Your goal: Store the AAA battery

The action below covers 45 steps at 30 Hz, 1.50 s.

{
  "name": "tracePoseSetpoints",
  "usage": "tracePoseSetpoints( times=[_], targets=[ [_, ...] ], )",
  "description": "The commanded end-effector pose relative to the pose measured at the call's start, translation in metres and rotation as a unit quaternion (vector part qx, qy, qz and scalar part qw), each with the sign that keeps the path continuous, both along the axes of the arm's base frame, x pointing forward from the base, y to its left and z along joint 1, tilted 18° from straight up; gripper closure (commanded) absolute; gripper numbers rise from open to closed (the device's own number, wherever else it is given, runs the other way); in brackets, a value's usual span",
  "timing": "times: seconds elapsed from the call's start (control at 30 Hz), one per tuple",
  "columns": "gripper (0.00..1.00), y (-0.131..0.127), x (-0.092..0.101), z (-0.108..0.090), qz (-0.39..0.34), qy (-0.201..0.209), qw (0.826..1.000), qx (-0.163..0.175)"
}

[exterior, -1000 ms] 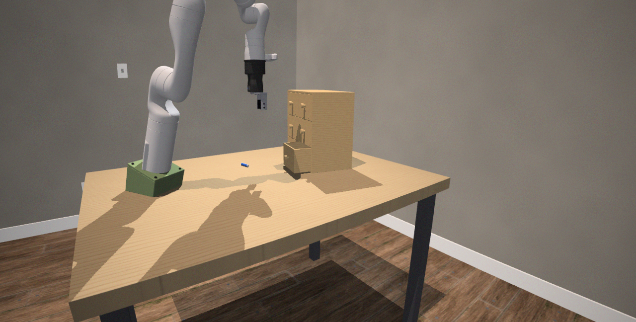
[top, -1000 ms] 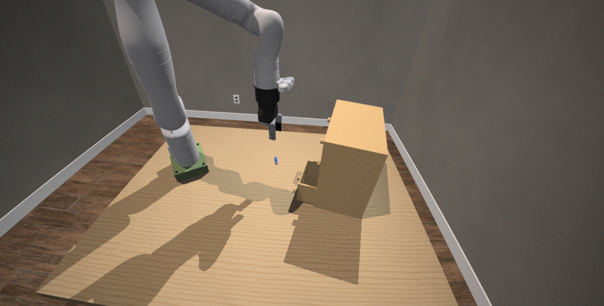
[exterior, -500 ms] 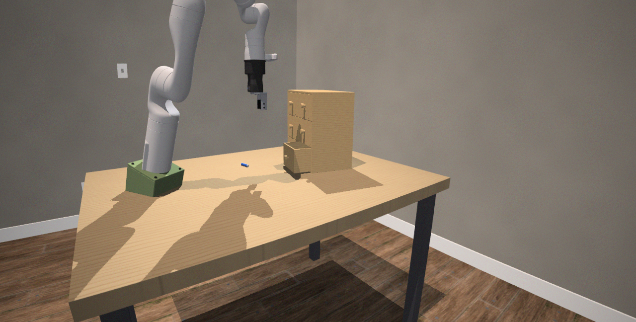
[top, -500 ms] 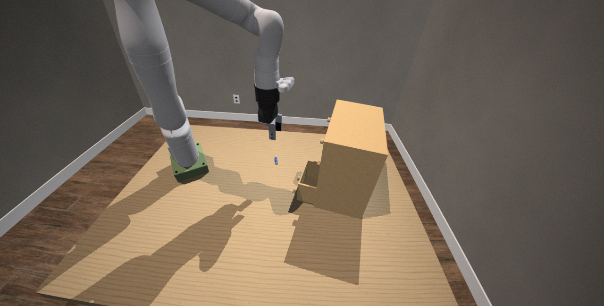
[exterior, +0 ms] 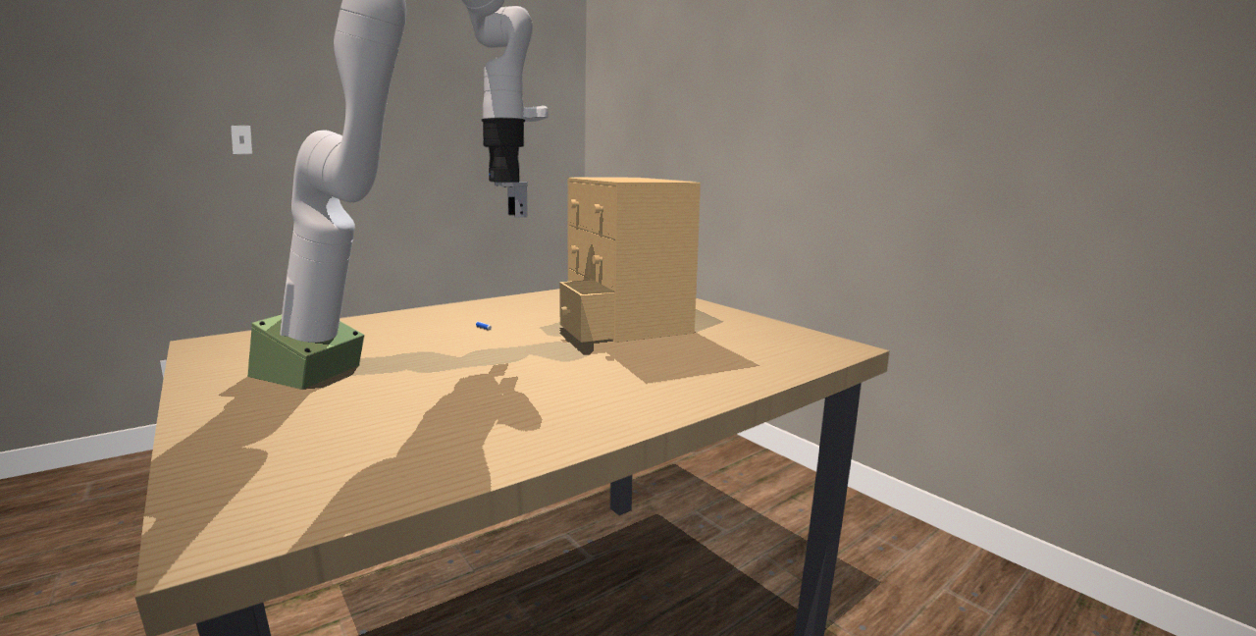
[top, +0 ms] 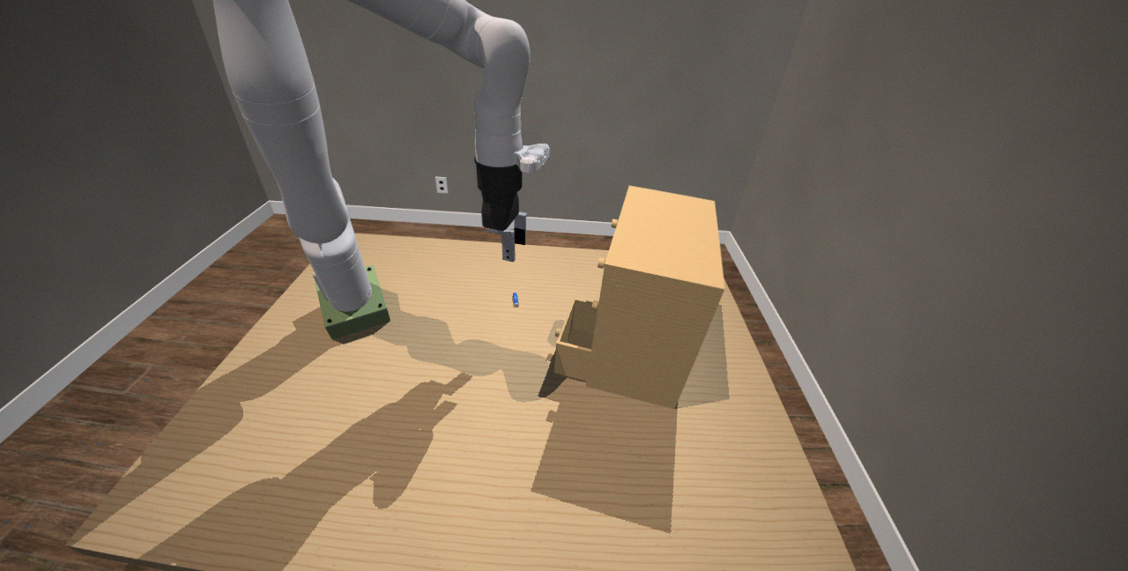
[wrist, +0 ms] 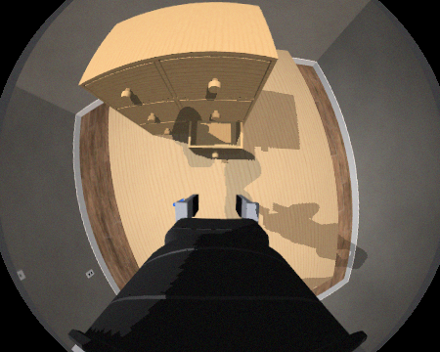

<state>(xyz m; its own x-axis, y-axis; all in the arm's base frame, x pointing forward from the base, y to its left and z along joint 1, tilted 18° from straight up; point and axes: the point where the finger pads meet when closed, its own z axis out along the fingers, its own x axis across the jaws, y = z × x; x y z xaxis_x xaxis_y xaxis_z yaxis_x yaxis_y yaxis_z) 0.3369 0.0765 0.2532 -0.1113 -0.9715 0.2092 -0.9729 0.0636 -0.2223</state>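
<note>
And here are the jaws, hanging high in front of the chest (top: 670, 244) (exterior: 658, 263) (wrist: 191, 34), fingers (top: 508, 246) (exterior: 521, 198) spread fully wide and nothing between them! That gap suits a pick-up, leaving room to straddle something slim.

Down on the counter (top: 709, 449) (exterior: 703, 403) (wrist: 147, 196) lies our blue battery (top: 515, 299) (exterior: 483, 325), on its side, well apart from the chest's front. That open ground should let the fingers come down without brushing wood. In the wrist view it peeks out past one finger, so the jaws look off to one side and need lining up across its narrow body. It could roll if nudged.

Over to the bottom drawer (top: 571, 362) (exterior: 590, 313) (wrist: 215, 146), standing out of the chest, the rest apparently in! Its open top makes a fine mouth for a drop, and with its back end inside the chest it has support; tug it much further and it may droop. But is it the right one? No second battery shows in the part we can see, and the deeper end is hidden, so I can't tell. Worth a check before committing! Delivery and closing are yet to be done.
</note>
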Motion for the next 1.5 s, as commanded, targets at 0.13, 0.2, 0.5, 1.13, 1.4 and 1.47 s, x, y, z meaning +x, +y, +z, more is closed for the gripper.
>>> tracePoseSetpoints(
  times=[0.13, 0.2, 0.5, 1.13, 1.4, 1.47],
  targets=[
    [0.0, 0.0, 0.0, 0.0, 0.0, -0.001, 1.0, 0.0],
    [0.0, 0.0, 0.0, 0.0, 0.0, -0.001, 1.0, 0.0],
    [0.0, 0.0, 0.0, 0.0, 0.0, -0.001, 1.0, 0.0],
    [0.0, 0.0, 0.0, 0.0, 0.0, -0.001, 1.0, 0.0],
    [0.0, 0.008, -0.001, -0.003, 0.0, -0.001, 1.0, 0.0],
    [0.0, 0.016, -0.003, -0.007, 0.0, -0.001, 1.0, 0.0]
  ],
)
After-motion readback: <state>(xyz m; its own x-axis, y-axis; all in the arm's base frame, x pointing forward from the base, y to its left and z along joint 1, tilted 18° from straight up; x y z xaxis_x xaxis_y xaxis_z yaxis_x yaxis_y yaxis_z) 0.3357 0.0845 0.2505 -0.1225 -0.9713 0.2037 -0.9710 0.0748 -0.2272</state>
